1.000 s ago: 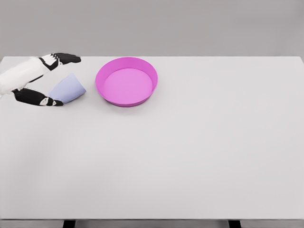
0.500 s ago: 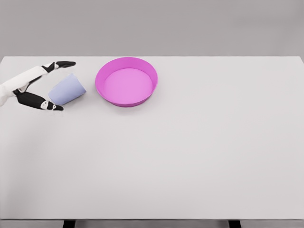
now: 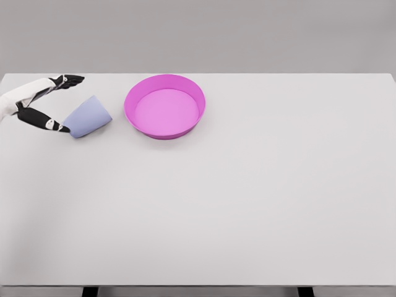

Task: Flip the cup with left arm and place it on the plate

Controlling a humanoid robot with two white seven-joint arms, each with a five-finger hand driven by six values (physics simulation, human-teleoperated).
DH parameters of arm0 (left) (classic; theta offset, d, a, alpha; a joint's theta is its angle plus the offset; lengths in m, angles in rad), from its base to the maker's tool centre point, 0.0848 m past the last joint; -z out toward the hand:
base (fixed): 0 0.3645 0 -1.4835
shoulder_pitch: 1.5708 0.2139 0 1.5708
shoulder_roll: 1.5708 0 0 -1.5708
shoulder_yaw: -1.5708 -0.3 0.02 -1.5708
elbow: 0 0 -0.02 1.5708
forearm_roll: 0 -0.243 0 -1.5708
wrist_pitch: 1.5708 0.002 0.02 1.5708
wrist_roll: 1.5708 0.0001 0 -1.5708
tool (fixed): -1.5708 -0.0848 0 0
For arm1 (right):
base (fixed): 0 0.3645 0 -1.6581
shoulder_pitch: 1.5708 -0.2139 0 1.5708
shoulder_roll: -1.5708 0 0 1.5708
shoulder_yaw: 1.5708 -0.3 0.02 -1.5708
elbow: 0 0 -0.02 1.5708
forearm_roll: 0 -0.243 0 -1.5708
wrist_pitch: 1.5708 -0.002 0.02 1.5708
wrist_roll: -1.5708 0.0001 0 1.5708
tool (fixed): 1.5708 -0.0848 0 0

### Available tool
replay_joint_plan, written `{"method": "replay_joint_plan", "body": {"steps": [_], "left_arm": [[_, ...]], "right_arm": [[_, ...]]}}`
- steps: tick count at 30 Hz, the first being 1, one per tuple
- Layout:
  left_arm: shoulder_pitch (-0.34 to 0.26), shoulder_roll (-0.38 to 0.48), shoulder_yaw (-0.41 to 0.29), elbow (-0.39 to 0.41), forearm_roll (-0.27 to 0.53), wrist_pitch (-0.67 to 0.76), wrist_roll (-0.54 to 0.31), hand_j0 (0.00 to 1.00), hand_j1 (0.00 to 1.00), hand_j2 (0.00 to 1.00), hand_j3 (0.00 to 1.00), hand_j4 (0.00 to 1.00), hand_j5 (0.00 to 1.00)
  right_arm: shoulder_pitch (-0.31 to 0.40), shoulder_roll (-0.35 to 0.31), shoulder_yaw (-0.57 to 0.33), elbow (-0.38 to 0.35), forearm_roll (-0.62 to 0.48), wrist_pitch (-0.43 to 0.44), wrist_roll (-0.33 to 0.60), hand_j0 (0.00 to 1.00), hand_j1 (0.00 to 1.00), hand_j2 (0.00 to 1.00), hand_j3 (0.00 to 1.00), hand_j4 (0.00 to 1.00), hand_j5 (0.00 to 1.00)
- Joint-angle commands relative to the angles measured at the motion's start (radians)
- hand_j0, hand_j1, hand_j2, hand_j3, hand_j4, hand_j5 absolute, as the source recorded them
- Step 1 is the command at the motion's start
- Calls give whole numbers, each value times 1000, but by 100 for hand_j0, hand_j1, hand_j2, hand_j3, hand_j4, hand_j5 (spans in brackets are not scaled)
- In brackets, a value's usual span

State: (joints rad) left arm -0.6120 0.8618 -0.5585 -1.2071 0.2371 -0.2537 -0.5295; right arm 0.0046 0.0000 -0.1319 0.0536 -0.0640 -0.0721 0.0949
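A pale lavender cup (image 3: 88, 117) lies on its side on the white table (image 3: 247, 198), left of a magenta plate (image 3: 164, 106) with a raised rim. My left hand (image 3: 65, 104) is just left of the cup, open, with its fingers spread and holding nothing. The upper fingers (image 3: 69, 80) reach above the cup's far side; the lower thumb tip (image 3: 60, 129) sits at the cup's left end, touching it or nearly so. The plate holds nothing. My right arm does not show.
The table's left edge runs close beside the hand, and the far edge lies just behind cup and plate.
My left hand has drawn back to the left, away from the cup it was straddling. The cup stays on its side, barely shifted. The plate has not moved.
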Motion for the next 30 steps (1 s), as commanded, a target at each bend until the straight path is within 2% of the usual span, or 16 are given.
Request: {"method": "replay_joint_plan", "body": {"steps": [1, 8, 11, 15, 17, 22, 30], "left_arm": [[-2, 0, -1, -12, -27, 28, -1, 100, 100, 100, 100, 100, 100], [-31, -9, -6, -22, -27, 30, -1, 100, 100, 100, 100, 100, 100], [-35, -50, -21, -14, -30, 30, -1, 100, 100, 100, 100, 100, 100], [-61, -95, -98, 3, -36, 30, -1, 100, 100, 100, 100, 100, 100], [-89, -109, -135, 50, -36, 30, -1, 100, 100, 100, 100, 100, 100], [-95, -129, -138, 60, -39, 122, -4, 100, 100, 100, 100, 100, 100], [-114, -152, -138, 60, -38, 125, -3, 100, 100, 100, 100, 100, 100]], "right_arm": [[0, 0, 0, 0, 1, 0, 0, 100, 100, 100, 100, 100, 100], [0, 0, 0, 0, 0, 0, 0, 100, 100, 100, 100, 100, 100], [0, 0, 0, 0, 0, 0, 0, 100, 100, 100, 100, 100, 100], [0, 0, 0, 0, 0, 0, 0, 100, 100, 100, 100, 100, 100], [0, 0, 0, 0, 1, 0, 0, 100, 100, 100, 100, 100, 100], [0, 0, 0, 0, 1, 0, 0, 100, 100, 100, 100, 100, 100], [0, 0, 0, 0, 0, 0, 0, 100, 100, 100, 100, 100, 100]]}}
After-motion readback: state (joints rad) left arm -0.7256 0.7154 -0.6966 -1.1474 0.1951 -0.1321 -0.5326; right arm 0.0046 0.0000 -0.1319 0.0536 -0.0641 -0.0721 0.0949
